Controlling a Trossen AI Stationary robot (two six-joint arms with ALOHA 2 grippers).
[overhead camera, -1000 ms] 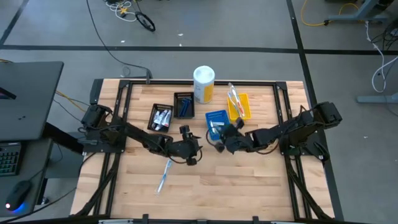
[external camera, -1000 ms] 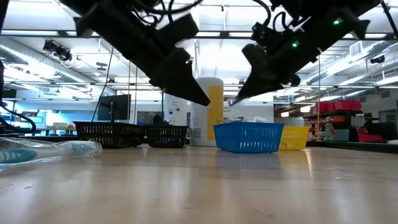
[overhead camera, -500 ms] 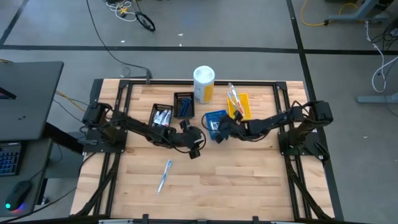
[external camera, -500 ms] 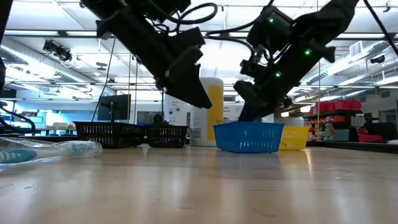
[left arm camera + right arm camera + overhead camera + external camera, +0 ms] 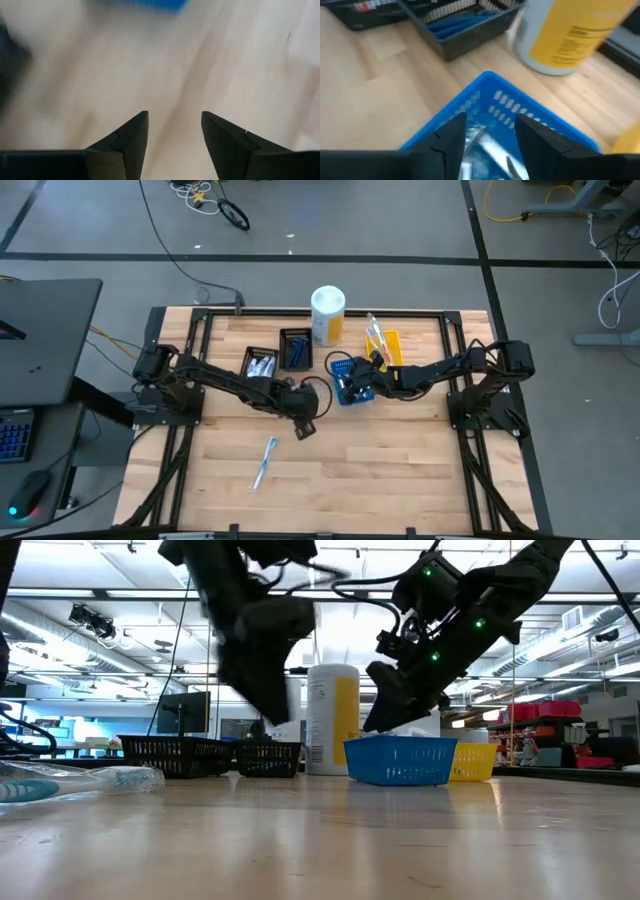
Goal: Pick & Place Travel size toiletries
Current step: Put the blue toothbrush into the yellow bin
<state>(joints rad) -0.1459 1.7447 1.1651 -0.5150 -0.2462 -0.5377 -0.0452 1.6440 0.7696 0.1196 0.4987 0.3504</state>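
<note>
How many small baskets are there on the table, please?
4. Two black baskets stand side by side left of the white-and-yellow canister; the blue basket is under the right gripper; the yellow basket is beside it.

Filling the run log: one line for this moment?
right gripper: open over blue basket | left gripper: open, above table | wrapped toothbrush: on table

Trays and a canister (image 5: 327,315) crowd the far side of the table (image 5: 400,470): two black trays (image 5: 261,368), a blue tray (image 5: 351,380) and a yellow tray (image 5: 385,352), set close together. The right gripper (image 5: 362,377) hangs over the blue tray, fingers apart; the left gripper (image 5: 305,423) hovers mid-table, fingers spread over bare wood. The near half lies open, save one wrapped toothbrush (image 5: 263,463).
</note>
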